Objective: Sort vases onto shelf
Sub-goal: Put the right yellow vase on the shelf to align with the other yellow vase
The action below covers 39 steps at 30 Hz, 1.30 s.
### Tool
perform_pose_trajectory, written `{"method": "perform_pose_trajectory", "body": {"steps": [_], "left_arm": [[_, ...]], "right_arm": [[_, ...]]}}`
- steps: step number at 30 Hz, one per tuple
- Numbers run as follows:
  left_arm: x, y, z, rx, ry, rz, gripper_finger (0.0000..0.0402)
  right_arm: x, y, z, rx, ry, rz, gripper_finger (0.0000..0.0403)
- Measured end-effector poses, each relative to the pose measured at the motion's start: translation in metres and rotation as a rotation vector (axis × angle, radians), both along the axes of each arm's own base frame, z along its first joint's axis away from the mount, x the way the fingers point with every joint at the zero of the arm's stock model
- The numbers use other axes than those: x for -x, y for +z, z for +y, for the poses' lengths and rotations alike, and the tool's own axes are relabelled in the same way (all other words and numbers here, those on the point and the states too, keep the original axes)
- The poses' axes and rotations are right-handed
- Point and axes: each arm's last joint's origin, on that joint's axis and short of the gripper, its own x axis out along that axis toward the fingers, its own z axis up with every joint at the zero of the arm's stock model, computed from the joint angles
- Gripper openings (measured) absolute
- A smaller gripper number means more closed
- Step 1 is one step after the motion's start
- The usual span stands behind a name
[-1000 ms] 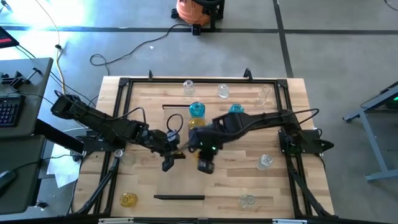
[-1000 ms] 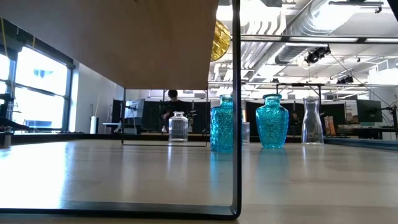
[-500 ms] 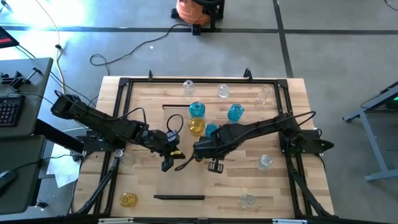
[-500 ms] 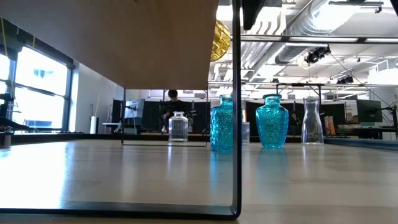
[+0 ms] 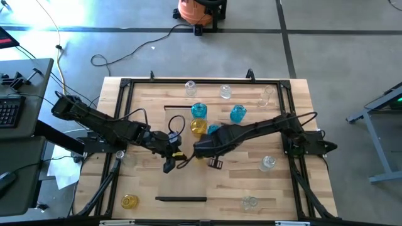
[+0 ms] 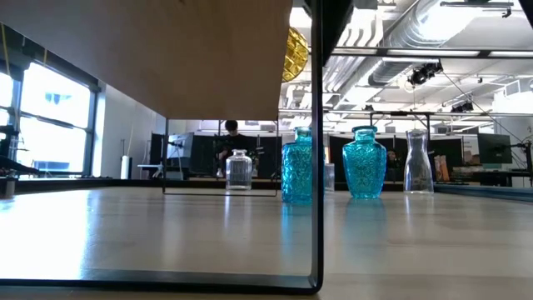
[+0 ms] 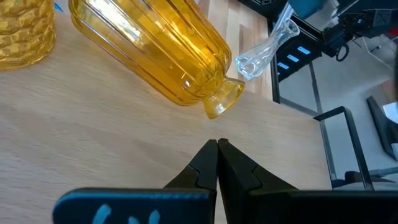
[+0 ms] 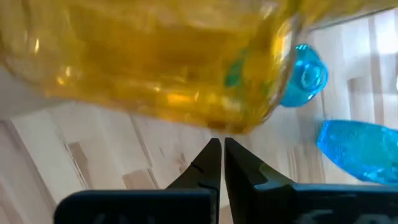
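Two grippers crowd mid-frame: the left gripper (image 7: pixel 217 144), fingers pressed together and empty, points at a yellow vase (image 7: pixel 149 46) lying on its side, mouth toward it. The right gripper (image 8: pixel 221 144), likewise pinched, hovers nearer.

Concrete floor (image 5: pixel 326 37) w/ dark seam lines. Orange shop vac (image 5: pixel 195 11) beyond table's far edge, cable (image 5: pixel 125 53) looping toward it. Keyboard (image 5: pixel 7 112) on side desk. Low view: large windows (image 6: pixel 46 125), exposed ducts (image 6: pixel 433 29), seated person (image 6: pixel 231 142) far back.
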Motion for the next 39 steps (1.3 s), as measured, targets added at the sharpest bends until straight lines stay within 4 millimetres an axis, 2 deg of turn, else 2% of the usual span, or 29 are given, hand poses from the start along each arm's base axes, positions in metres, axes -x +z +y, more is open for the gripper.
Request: {"method": "perform_pose_trajectory", "body": {"steps": [12, 22, 33, 39], "left_arm": [[0.0, 0.0, 0.001, -0.012, -0.007, -0.004, 0.0], [-0.003, 0.002, 0.005, 0.013, -0.036, -0.019, 0.0], [0.003, -0.006, 0.007, -0.034, -0.045, 0.079, 0.0], [0.011, 0.003, 0.01, -0.057, -0.062, 0.052, 0.0]], "right_arm": [[-0.016, 0.004, 0.009, -0.131, 0.011, -0.162, 0.0], [-0.012, 0.004, 0.026, -0.192, 0.008, -0.158, 0.0], [-0.018, 0.005, 0.022, -0.148, -0.014, -0.223, 0.0], [-0.02, 0.006, 0.017, -0.147, -0.022, -0.235, 0.0]]}}
